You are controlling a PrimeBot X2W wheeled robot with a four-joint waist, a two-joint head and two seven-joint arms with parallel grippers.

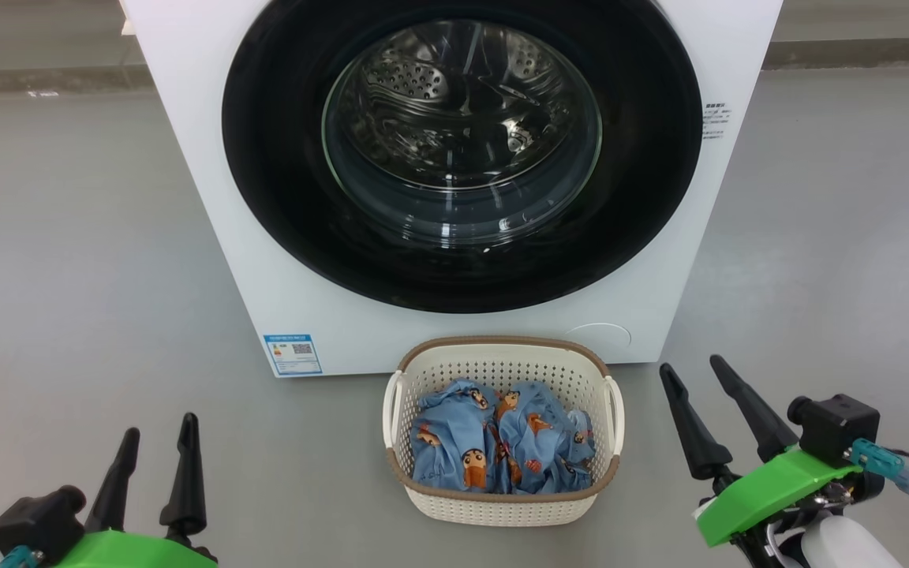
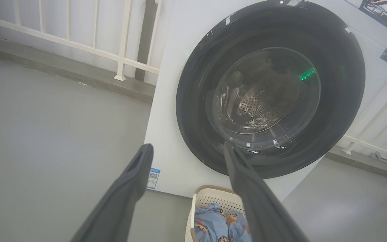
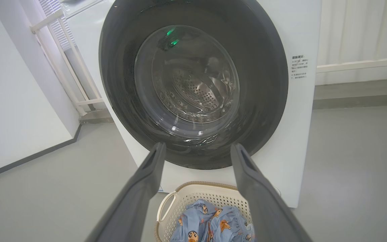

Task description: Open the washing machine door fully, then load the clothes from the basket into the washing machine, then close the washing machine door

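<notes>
At the lower left of the head view the left pincer (image 1: 161, 426) stands spread and empty. The right pincer (image 1: 691, 365), at the lower right, is likewise spread, pinching nothing. Between them, low in the centre, the basket (image 1: 502, 505) sits on the floor just in front of the washing machine (image 1: 328, 323), with the clothes (image 1: 494, 446) bundled inside it. Above, the washing machine door (image 1: 281, 158) lies shut against the white front, the steel drum (image 1: 454, 102) showing through its glass. By my judgement nothing is done yet: opening, loading and closing all remain. The grey floor (image 1: 68, 276) looks smooth. A white railing (image 2: 123, 40) runs along the upper left of the left wrist view.
</notes>
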